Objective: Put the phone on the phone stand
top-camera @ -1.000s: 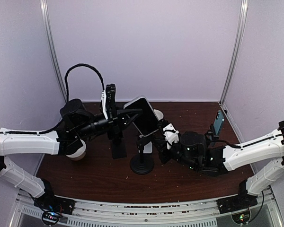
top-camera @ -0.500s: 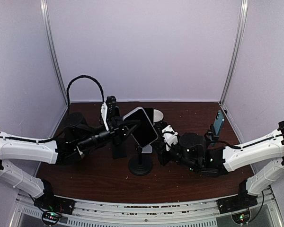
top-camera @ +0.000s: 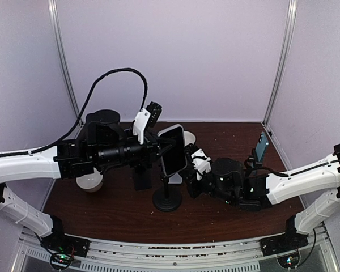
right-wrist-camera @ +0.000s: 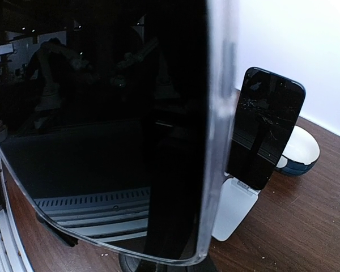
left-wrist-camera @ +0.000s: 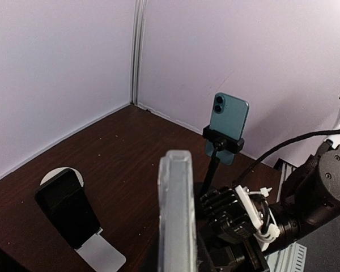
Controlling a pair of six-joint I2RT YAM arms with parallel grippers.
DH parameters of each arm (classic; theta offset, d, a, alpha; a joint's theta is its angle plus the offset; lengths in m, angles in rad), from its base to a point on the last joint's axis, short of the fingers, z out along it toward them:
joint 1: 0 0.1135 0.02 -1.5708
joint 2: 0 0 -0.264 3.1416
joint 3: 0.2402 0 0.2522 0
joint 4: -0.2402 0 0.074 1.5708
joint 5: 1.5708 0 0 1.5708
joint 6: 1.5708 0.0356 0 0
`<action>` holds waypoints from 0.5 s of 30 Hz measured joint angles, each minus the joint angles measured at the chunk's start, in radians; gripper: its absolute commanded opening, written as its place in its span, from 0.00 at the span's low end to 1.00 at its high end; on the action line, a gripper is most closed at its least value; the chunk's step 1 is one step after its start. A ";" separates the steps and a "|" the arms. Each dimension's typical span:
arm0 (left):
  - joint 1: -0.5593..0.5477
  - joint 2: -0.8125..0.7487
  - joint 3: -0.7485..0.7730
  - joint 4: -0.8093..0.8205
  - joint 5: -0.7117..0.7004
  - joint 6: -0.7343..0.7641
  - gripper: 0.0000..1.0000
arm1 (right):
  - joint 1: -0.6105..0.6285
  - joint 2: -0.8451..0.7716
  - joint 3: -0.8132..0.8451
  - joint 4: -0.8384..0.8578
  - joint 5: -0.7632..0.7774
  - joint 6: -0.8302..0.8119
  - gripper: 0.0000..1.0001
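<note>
Now my left hand (top-camera: 162,148), clamped on the phone (top-camera: 174,149), has risen at frame centre, phone steeper; right hand (top-camera: 188,171) stays closed.

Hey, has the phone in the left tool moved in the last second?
Yes. The phone has swung from a slant to nearly upright, and it is still above the stand, whose base has not shifted.

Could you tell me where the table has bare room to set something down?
The table is bare along its near edge, in front of the round stand base, and at the back between the white bowl and the teal phone. The centre is crowded.
</note>
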 measured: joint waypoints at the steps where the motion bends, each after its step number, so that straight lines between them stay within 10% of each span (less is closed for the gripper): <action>1: -0.005 -0.006 -0.008 0.005 -0.014 -0.013 0.00 | 0.000 0.000 0.004 -0.005 0.001 0.005 0.00; 15: -0.079 -0.057 -0.126 0.136 -0.193 -0.068 0.00 | -0.032 0.000 0.010 -0.006 -0.061 0.016 0.00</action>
